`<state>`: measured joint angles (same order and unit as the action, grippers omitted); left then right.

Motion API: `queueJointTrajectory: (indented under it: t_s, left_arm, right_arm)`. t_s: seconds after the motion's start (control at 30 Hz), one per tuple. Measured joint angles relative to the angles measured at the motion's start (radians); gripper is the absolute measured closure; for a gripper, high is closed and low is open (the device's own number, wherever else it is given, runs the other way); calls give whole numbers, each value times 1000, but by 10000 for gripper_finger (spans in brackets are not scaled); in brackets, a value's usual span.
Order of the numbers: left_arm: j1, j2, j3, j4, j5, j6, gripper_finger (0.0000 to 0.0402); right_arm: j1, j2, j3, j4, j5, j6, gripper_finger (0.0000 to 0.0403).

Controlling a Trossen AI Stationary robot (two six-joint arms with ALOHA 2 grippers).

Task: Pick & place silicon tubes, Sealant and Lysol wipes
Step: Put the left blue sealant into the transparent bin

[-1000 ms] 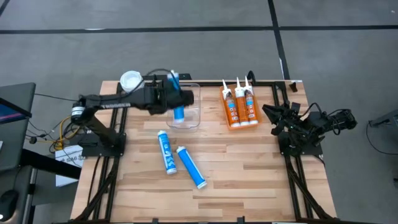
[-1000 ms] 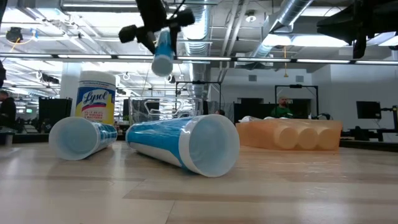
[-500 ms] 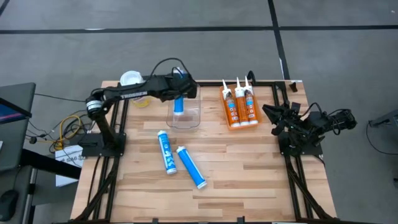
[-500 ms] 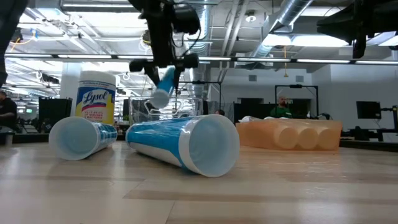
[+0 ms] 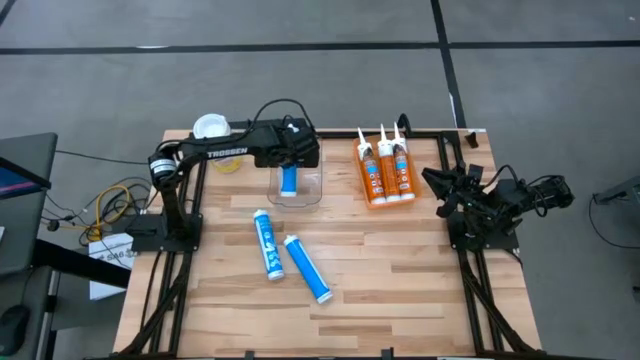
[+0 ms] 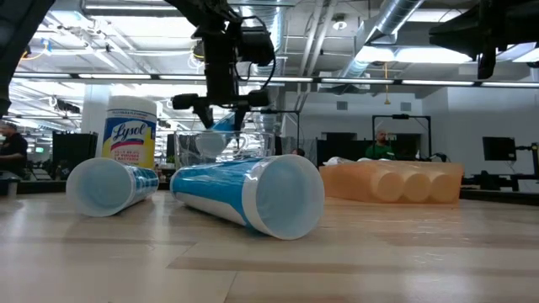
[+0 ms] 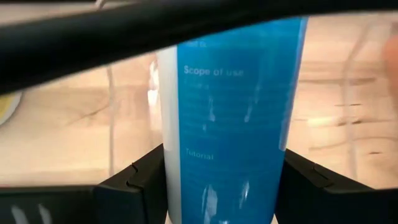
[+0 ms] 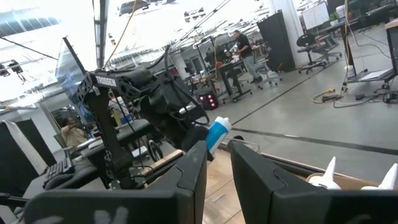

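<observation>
L gripper (image 5: pixel 291 160), upper center of frame, clenched blue tube (image 5: pixel 288 180) over clear bin (image 5: pixel 312 192); should've lowered it fully inside before release; R gripper (image 5: pixel 440 190) parked right, slightly apart.

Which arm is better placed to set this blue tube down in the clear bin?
The left. Its gripper is shut on the blue tube, hanging over the clear bin. The right gripper sits folded at the table's right edge, beyond the orange tubes.
</observation>
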<state>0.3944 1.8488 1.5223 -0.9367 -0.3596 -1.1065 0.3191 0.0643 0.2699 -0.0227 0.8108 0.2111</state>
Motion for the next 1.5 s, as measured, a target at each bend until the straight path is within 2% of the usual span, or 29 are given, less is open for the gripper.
queueJointTrajectory:
  t_s: [0.17,0.43,0.8,1.5]
  left_arm:
    - [1,0,0,-44,39,-9,203]
    - [5,10,1,-49,42,-16,203]
    - [6,93,1,-62,105,-12,203]
    - [18,217,0,-58,152,-12,203]
  right_arm:
    - [0,0,0,0,0,0,337]
    - [0,0,0,0,0,0,337]
    - [0,0,0,-2,-3,-1,337]
    - [0,0,0,-6,-3,0,337]
